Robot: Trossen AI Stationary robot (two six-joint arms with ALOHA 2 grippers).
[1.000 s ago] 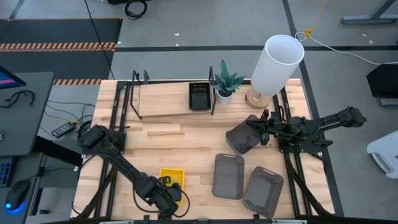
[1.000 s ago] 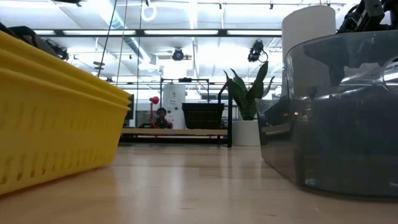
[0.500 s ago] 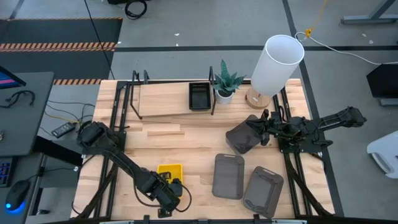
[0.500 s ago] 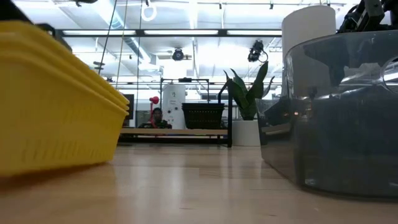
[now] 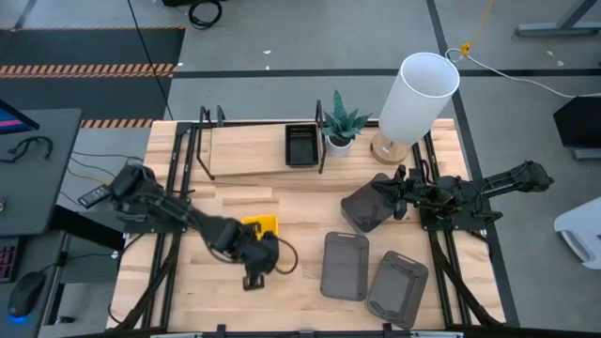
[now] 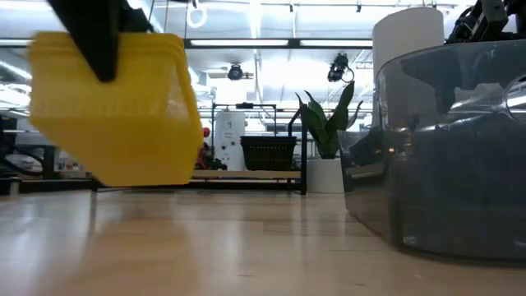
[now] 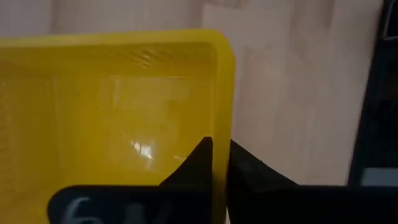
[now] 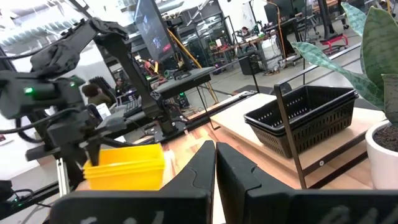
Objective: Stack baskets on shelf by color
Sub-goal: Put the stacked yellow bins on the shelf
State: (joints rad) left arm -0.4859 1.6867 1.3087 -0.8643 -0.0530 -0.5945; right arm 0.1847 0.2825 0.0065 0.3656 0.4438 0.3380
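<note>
My left gripper (image 5: 258, 237) is shut on a nested stack of yellow baskets (image 5: 260, 224), which hangs above the table's middle left and also shows in the low view (image 6: 115, 107). Black baskets (image 5: 300, 145) sit stacked on the right end of the shelf (image 5: 246, 150). My right gripper (image 5: 395, 192) stands shut at the right edge of a tilted dark grey basket (image 5: 364, 207). Two more grey baskets (image 5: 345, 266) (image 5: 397, 286) lie flat near the front edge. My left gripper pinches one side wall (image 7: 222, 118) of the yellow stack, with one finger (image 7: 200, 158) inside the basket and the other outside. The fingers come from above, pointing down. The stack hangs below them, slightly tilted and clear of the table. My right gripper: I cannot tell whether it touches the grey basket beside it.
A tall white cylinder (image 5: 418, 94) on a wooden base and a white plant pot (image 5: 339, 141) stand at the far right of the shelf. Black upright rails (image 5: 320, 141) close the shelf's ends. Bare wood lies between the yellow stack and the shelf.
My left gripper has carried the yellow stack from near the table's front edge toward the far edge. The stack, which lay on the table a second ago, is now lifted clear of it.
</note>
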